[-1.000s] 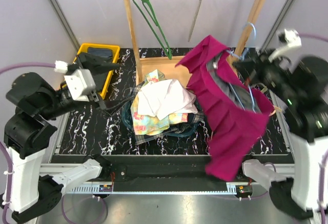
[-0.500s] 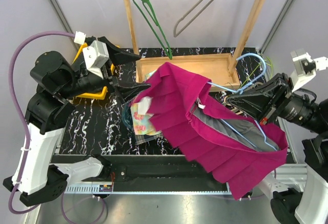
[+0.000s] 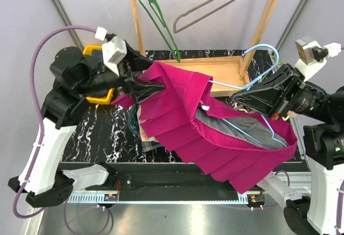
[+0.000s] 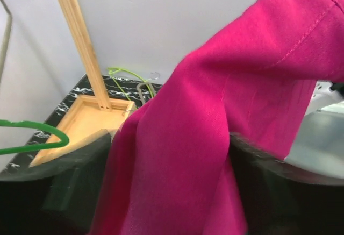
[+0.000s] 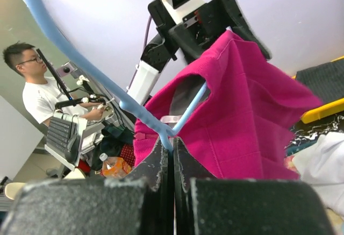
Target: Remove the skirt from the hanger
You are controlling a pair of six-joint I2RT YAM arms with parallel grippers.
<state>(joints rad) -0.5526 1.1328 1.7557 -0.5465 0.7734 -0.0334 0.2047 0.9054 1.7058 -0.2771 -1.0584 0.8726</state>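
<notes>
The magenta skirt (image 3: 215,133) hangs stretched between both arms: the left pincer (image 3: 143,86) is closing on its upper edge, the right pincer (image 3: 238,99) grips the blue hanger (image 5: 59,36) inside it

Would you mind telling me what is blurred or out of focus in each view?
Top external: sharp, no motion blur on the skirt. Left wrist: fingers are dark, soft blurs; the skirt's stitching is crisp. Right wrist: the blue hanger is in focus, the finger bases at the bottom edge only slightly soft.
</notes>
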